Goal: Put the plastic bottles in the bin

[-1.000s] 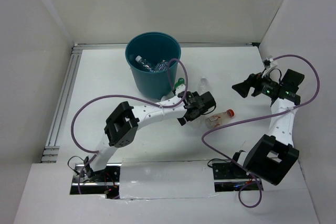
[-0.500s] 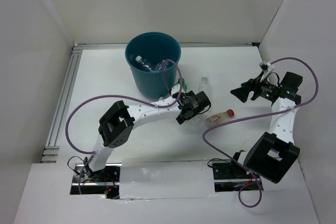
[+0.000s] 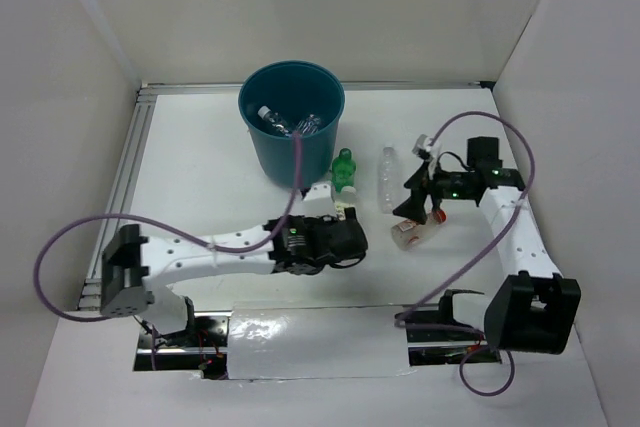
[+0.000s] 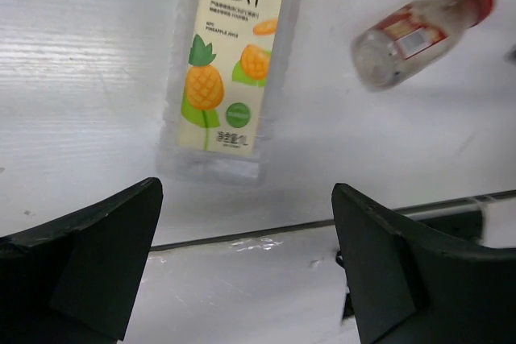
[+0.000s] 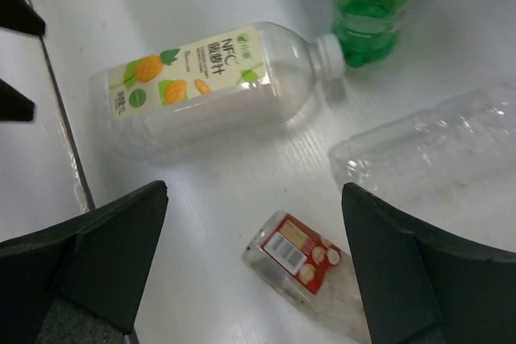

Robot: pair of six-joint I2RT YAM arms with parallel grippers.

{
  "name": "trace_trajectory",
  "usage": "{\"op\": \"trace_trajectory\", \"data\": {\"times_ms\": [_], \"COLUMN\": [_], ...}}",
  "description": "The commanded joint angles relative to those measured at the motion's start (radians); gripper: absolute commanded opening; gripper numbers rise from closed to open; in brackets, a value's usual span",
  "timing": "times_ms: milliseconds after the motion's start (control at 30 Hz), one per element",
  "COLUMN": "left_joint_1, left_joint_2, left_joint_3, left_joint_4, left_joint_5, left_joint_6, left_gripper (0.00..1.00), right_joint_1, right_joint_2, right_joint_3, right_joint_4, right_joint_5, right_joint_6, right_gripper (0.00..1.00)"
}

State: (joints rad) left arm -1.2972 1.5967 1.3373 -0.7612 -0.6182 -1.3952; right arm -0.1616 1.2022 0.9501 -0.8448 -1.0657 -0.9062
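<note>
Though near table (image 4: 72, 78) edge (front), bottle (image 4: 226, 62).

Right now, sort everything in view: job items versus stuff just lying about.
Job: bin; clear bottles inside it; green bottle; loose clear bottle; pineapple-label bottle; red-capped bottle.
Lying about: metal rail at left; purple cables.
</note>
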Motion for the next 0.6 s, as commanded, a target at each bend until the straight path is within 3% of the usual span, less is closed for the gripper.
{"op": "trace_trajectory", "data": {"times_ms": [0, 67, 200, 433, 467, 567], "left_joint_1": [0.015, 0.015, 0.015, 0.015, 0.033, 0.100], "left_joint_2": [-0.115, -0.179, -0.271, -0.258, -0.244, -0.231], "left_joint_3": [-0.061, -0.111, -0.226, -0.288, -0.288, -0.297], "left_joint_4": [0.002, -0.023, 0.069, 0.374, 0.416, 0.574], "left_joint_5": [-0.064, -0.064, -0.097, -0.155, -0.143, -0.036], "left_joint_6": [0.071, 0.058, 0.126, 0.620, 0.756, 0.954], "left_gripper": [0.99, 0.99, 0.99, 0.99, 0.99, 0.99], "right_joint_1": [0.167, 0.259, 0.277, 0.165, 0.148, 0.082], "right_joint_2": [-0.053, -0.043, -0.007, 0.011, 0.011, 0.011], "right_joint_3": [-0.019, -0.019, -0.019, -0.008, -0.008, 0.001], "right_joint_4": [0.222, 0.256, 0.366, 0.346, 0.334, 0.288], "right_joint_5": [0.178, 0.222, 0.271, 0.262, 0.253, 0.208], "right_joint_6": [0.208, 0.321, 0.507, 0.576, 0.566, 0.546], "right_gripper": [0.95, 0.95, 0.95, 0.81, 0.80, 0.74]}}
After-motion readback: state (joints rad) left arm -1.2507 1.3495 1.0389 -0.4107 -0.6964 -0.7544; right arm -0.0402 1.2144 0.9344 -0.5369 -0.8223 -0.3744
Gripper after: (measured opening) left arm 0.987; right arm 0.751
